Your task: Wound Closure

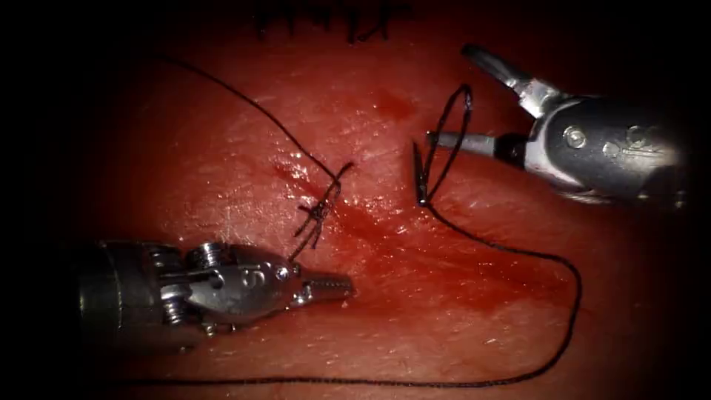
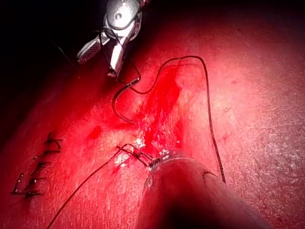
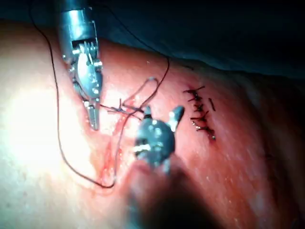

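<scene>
The right end effector (image 1: 452, 96) stands spread, thread (image 1: 518, 252) looped round its lower jaw; the needle (image 1: 419, 174) lies on the tissue (image 1: 222, 133) just right of the cut (image 1: 348, 215). The left end effector (image 1: 337, 285) is pressed together, empty, beside the knot (image 1: 320, 211). Judged mid-knot; regrasping the needle needs care

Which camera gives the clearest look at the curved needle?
The left wrist view: the curved dark metal needle shows its full arc, free of the tissue, near the right tool. The endoscope view shows the needle foreshortened, thread looped around the tool's lower jaw. The right wrist view leaves it indistinct.
</scene>
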